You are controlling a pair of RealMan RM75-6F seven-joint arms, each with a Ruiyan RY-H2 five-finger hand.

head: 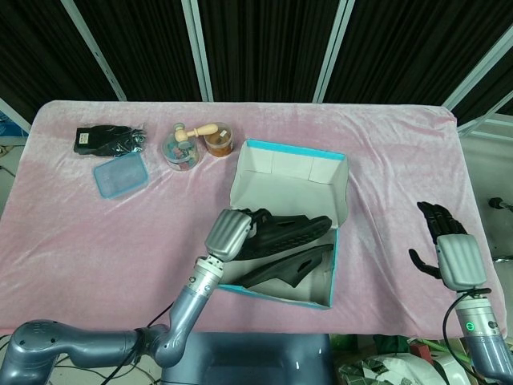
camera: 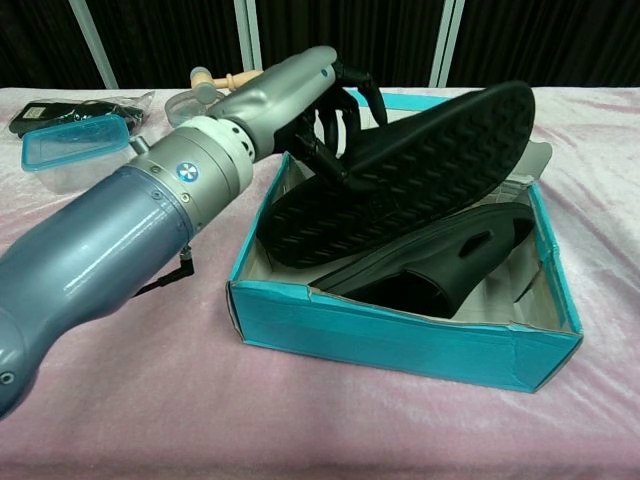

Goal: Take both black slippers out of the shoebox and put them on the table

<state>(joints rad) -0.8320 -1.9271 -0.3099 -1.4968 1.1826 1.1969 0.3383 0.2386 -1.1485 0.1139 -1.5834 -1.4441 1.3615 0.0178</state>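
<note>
Gripping one black slipper [camera: 400, 175] in my left hand [camera: 300, 90], I hold it tilted, sole showing, above the shoebox [camera: 400, 335]. A second slipper [camera: 440, 265] lies inside. My right hand [head: 445, 241] hangs over the table [head: 96, 241], fingers seemingly spread, holding nothing.

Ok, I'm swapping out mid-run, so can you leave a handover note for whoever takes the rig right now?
Left hand: grips one black slipper, raised above the shoebox, sole facing the chest camera.
Right hand: open, holding nothing, at the table's right edge.
Second slipper: lying inside the box.
Done: nothing on the table yet.
Left: set the held slipper down, then take out the second.
</note>
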